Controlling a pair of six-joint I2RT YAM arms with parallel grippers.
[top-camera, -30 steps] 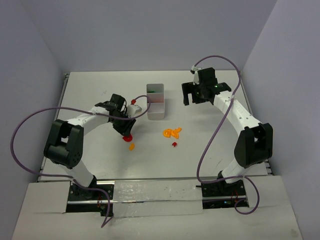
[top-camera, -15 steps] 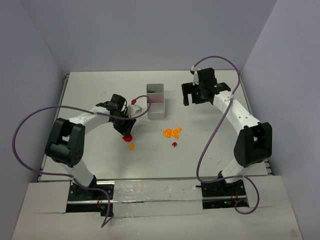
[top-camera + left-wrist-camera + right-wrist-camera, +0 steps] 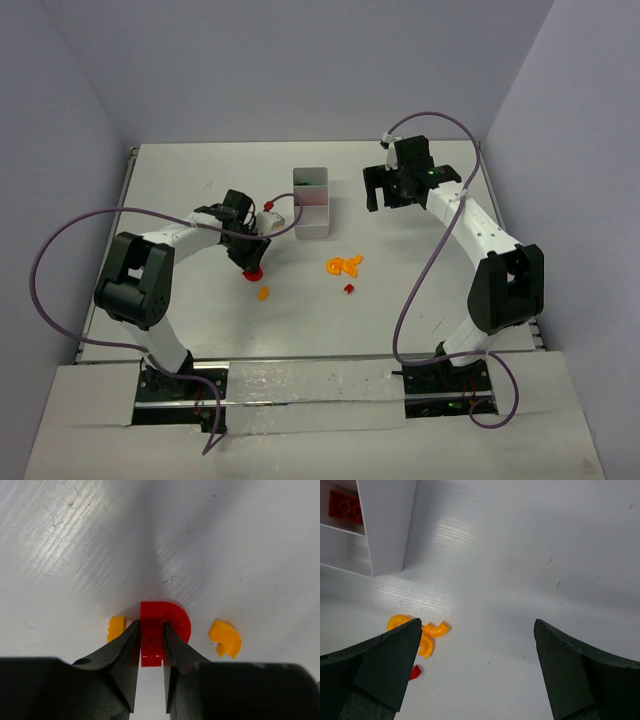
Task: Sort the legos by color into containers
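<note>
Left wrist, orange legos (image 3: 224, 638) flanking red lego (image 3: 165, 620)

Right gripper (image 3: 476, 625) spread wide over table (image 3: 520, 555).
Bare surface is seen between the fingers. Tray (image 3: 387, 525) corner is framed upper left, with a red brick (image 3: 345, 507) inside. Orange curved pieces (image 3: 427, 632) are clustered just beside the left finger, a small red piece (image 3: 415, 671) below them.

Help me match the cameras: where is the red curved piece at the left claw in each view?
Top: red curved piece left of centre, at the left claw.
Left wrist: centre, gripped in the claw.
Right wrist: not in it.
Shared landmark: white tray, top and right wrist.
</note>
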